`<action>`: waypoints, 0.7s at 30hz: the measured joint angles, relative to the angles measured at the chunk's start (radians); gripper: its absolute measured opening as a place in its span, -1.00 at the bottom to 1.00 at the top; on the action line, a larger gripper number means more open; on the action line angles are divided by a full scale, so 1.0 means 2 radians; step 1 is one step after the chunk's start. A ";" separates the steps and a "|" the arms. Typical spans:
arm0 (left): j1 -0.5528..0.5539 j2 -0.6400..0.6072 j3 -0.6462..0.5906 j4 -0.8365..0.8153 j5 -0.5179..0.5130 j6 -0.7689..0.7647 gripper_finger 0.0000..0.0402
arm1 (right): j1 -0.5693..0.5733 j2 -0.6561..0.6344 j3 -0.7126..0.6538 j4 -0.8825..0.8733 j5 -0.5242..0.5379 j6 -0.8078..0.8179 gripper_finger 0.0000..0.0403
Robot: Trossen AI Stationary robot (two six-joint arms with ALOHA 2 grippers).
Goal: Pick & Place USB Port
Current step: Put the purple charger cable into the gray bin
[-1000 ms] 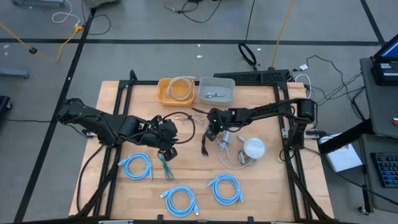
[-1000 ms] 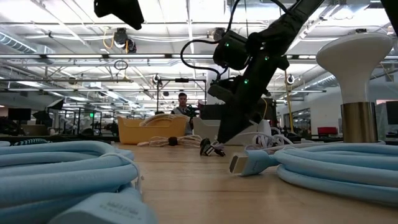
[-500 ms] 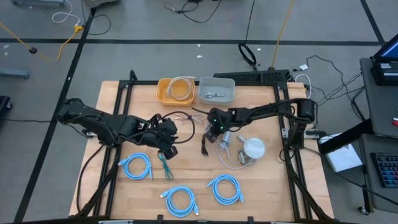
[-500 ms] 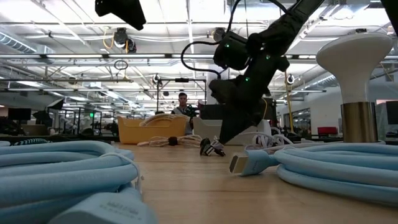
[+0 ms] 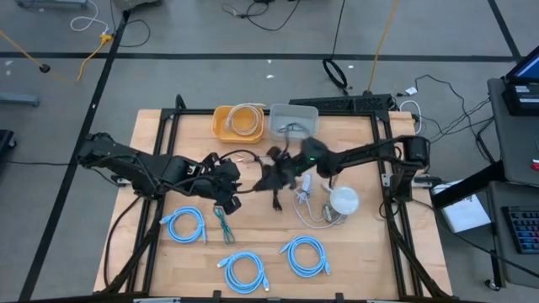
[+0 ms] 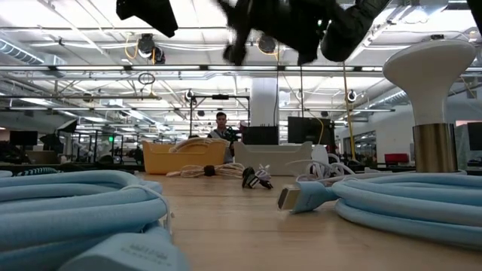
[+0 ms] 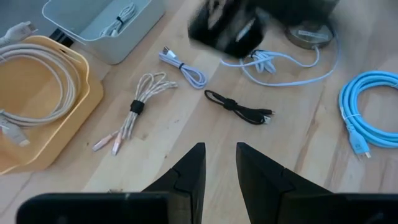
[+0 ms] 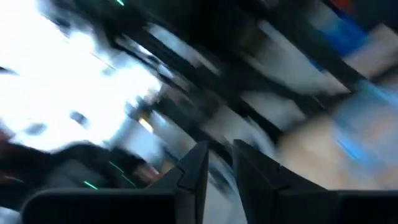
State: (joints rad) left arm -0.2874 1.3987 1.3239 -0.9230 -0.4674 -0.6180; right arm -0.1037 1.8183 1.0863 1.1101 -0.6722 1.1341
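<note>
Change since earlier frame: right gripper [image 5: 274,175] has swung up off the table and toward the left arm. In the low view it has gone from just above the board to the top of the picture (heavy motion smear in every view). Its jaws are slightly parted; cannot tell whether anything rides in them.

Black USB cable [image 7: 239,107] lies loose on the wooden table [image 5: 354,244], between the two grippers. It is touched by nothing and well apart from the grey bin [image 5: 293,111], which already holds one cable.

Left gripper [image 7: 219,149] hovers above the board near the pink bundled cable [image 7: 142,99]. Its jaws are slightly spread, with nothing between them.

Judgement: the pick is not secured.

For a good pick:
- Bring the right gripper back above the cable's tied middle, not a plug end; the strands are bunched there and won't slip.
- Spread the jaws across the cable's line.
- Descend until the tips meet the wood, then pinch.
- Lift straight before carrying.

Risk: snagging the white cable [image 7: 183,65] just beside it.
</note>
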 joint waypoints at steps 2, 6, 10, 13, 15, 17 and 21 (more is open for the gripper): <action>0.000 0.000 0.000 0.000 0.002 -0.004 -0.54 | 0.009 0.000 0.000 0.087 0.060 0.086 -0.64; -0.004 -0.004 0.000 -0.009 0.011 -0.027 -0.54 | 0.010 -0.008 0.002 0.230 0.213 0.180 -0.65; -0.013 -0.011 0.000 -0.034 -0.002 -0.078 -0.54 | 0.003 -0.078 0.020 0.204 0.273 0.035 -0.66; -0.016 -0.019 0.000 -0.045 -0.016 -0.125 -0.54 | -0.010 -0.149 0.053 0.049 0.255 -0.095 -0.68; -0.018 -0.025 0.000 -0.043 -0.024 -0.139 -0.54 | -0.013 -0.181 0.099 -0.155 0.271 -0.201 -0.71; -0.023 -0.027 0.000 -0.051 -0.033 -0.146 -0.54 | -0.003 -0.213 0.153 -0.392 0.346 -0.330 -0.76; -0.027 -0.031 0.000 -0.065 -0.038 -0.150 -0.54 | 0.029 -0.201 0.287 -0.680 0.627 -0.447 -0.91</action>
State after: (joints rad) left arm -0.3421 1.3377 1.3247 -1.0533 -0.5429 -0.9171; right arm -0.0451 1.4170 1.6594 -0.2495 0.5819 0.2407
